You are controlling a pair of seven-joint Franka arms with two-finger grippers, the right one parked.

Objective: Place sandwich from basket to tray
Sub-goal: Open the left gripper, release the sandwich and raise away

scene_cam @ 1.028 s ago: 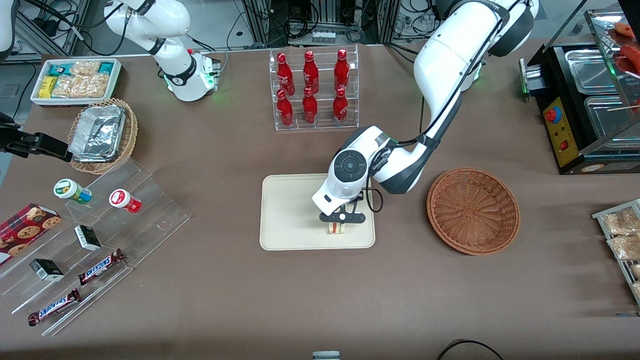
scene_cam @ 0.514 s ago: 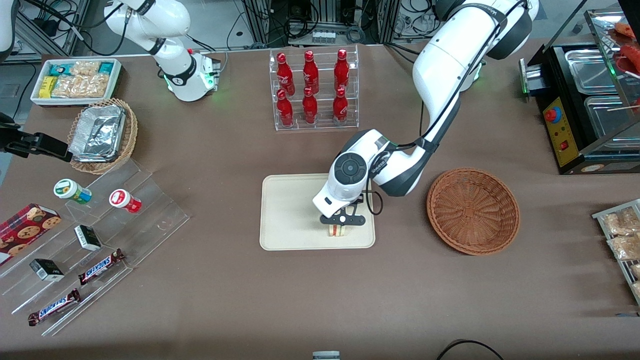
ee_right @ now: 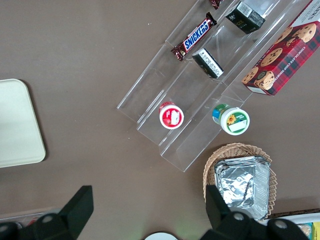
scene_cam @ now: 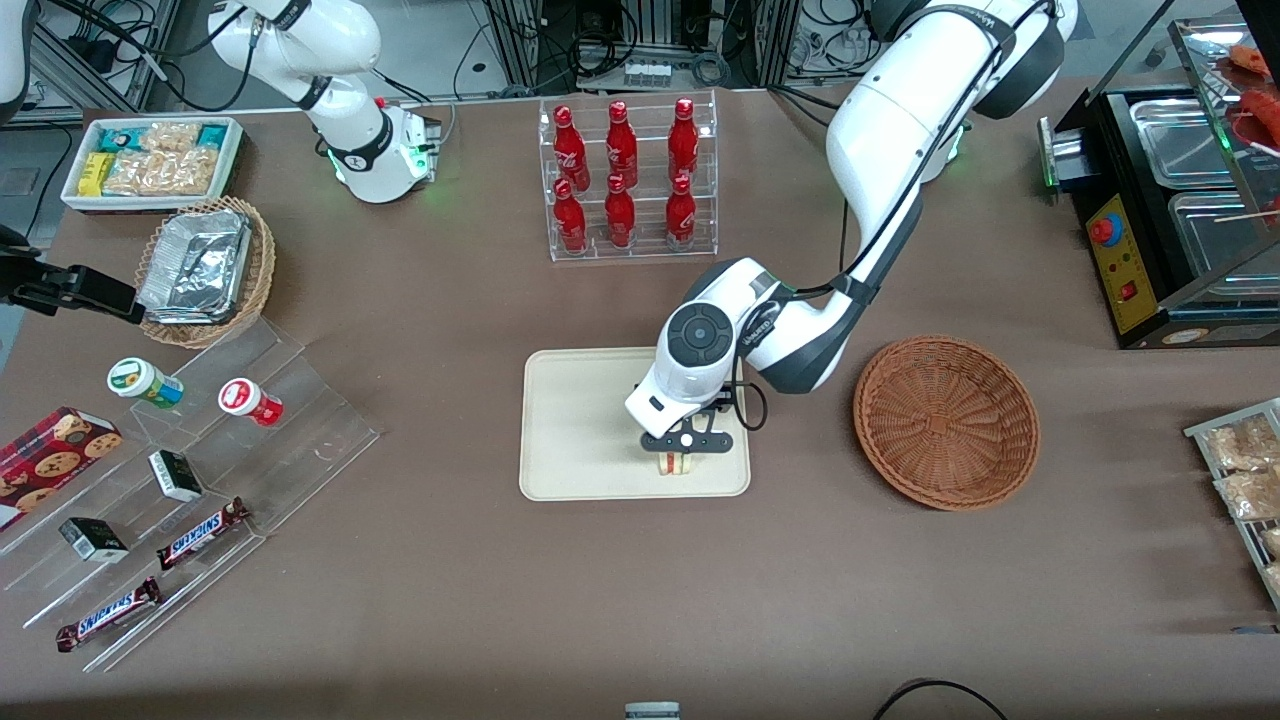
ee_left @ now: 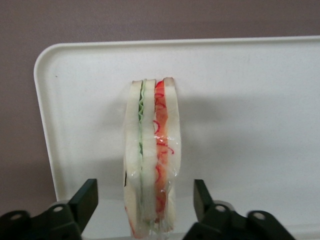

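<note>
Sandwich (ee_left: 150, 160) is seen standing on its edge on the tray (scene_cam: 575, 420), at the end of the tray nearer the basket (scene_cam: 946, 421). The gripper (scene_cam: 685, 447) is positioned directly above it, pointed straight down, the forearm bent in from the working arm's end of the table. In the wrist view the fingers (ee_left: 85, 200) are spread wide, with a clear gap on each side of the wedge; nothing is gripped. The long axis of the wedge is aligned between the fingers, filling edges up: a green layer beside a red one. "SNICKERS" is legible on the bars (scene_cam: 203, 533) on the acrylic steps (scene_cam: 300, 400). The basket is seen beside the tray.
</note>
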